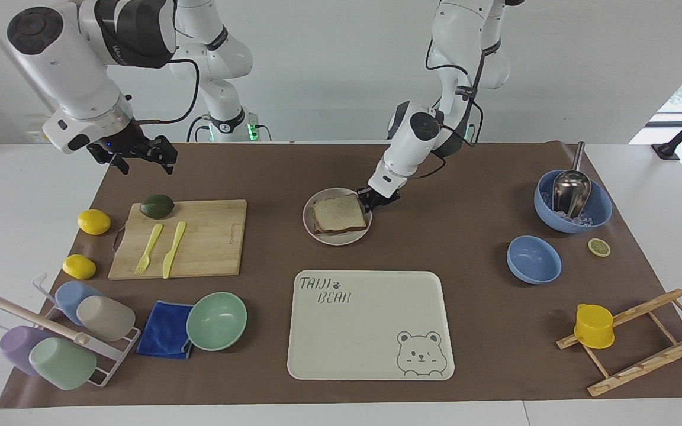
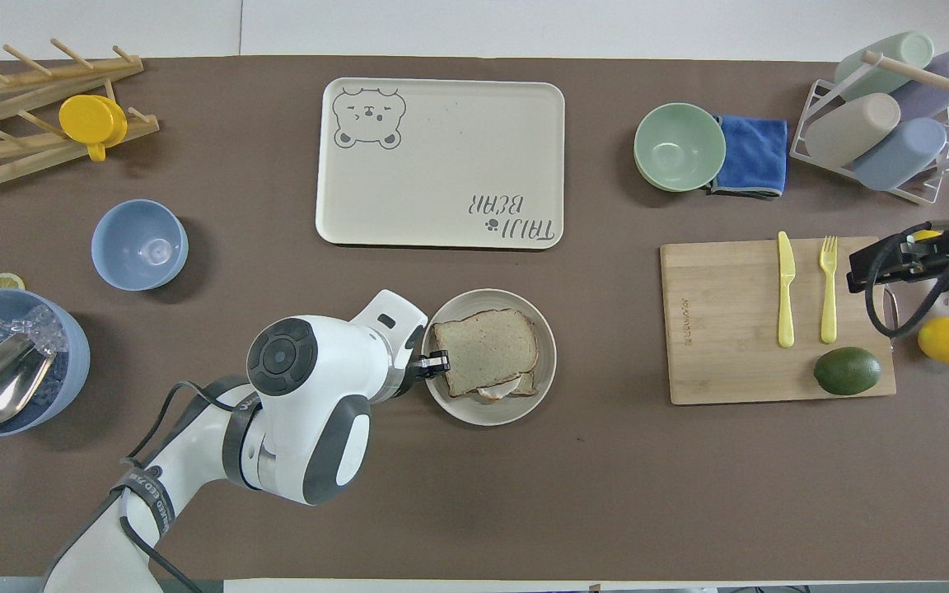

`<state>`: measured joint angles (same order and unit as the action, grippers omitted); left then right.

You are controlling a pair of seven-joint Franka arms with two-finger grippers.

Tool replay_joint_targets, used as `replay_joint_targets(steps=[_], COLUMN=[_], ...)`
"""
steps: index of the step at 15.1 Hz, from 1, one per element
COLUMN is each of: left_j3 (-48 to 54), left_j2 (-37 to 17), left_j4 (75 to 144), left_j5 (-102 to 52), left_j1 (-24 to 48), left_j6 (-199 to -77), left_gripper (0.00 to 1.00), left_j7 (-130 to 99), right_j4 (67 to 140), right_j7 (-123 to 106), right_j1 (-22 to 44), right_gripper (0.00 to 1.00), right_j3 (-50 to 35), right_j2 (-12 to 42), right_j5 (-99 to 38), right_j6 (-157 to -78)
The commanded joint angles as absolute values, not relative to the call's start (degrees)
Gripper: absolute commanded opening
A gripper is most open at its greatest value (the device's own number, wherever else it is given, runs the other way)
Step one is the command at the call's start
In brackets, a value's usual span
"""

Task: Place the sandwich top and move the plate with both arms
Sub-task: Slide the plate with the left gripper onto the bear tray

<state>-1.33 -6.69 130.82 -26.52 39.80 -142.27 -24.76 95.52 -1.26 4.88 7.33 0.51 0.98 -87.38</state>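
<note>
Your left gripper (image 1: 369, 204) pinches the plate (image 1: 336, 239) rim at its three o'clock in the facing view. The sandwich top (image 1: 339, 213) lies on the plate; your right gripper (image 1: 140, 160) waits, spread.

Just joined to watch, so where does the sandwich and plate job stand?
Done: the sandwich top lies on the sandwich in the plate. In hand: the left gripper is shut on the plate's rim. Left: the right gripper hangs open over the table near the cutting board, not at the plate, which sits nearer the robots than the tray.

The bread (image 1: 339, 213) lies on the plate (image 1: 336, 239); the tray (image 1: 370, 324) sits farther from the robots than the plate.
</note>
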Motion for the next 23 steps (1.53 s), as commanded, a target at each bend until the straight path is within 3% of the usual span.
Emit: replay_joint_targets(steps=[1,5,10,14,17,23], left_j3=[-2.02,-2.28,-2.29,-3.16,-3.16,-3.08], left_j2=[-6.33,-9.92,-14.93,-23.18,-29.34,-31.99], left_j4=[124.66,109.28,99.6,90.46,87.11,89.46], left_j5=[-27.86,-27.77,-27.42,-27.33,-26.72,-25.66], left_j1=[36.14,28.84,24.79,23.56,23.64,24.08], left_j6=[-133.9,-120.16,-119.79,-119.88,-122.24,-130.68], left_gripper=[0.0,0.0,0.0,0.0,0.0,0.0], left_j7=[-25.57,-26.54,-27.6,-29.0,-29.71,-29.62], right_j4=[96.06,96.15,96.06,96.06,96.06,96.06], right_j7=[-2.11,-2.11,-2.11,-2.11,-2.11,-2.11], right_j1=[4.57,4.48,4.57,4.57,4.57,4.57], right_gripper=[1.0,1.0,1.0,1.0,1.0,1.0], right_j3=[7.38,7.38,7.38,7.38,7.38,7.38], right_j2=[-0.26,-0.26,-0.26,-0.26,-0.26,-0.26], right_j5=[-0.35,-0.35,-0.35,-0.35,-0.35,-0.35], right_j6=[-86.92,-86.92,-86.92,-86.92,-86.92,-86.92])
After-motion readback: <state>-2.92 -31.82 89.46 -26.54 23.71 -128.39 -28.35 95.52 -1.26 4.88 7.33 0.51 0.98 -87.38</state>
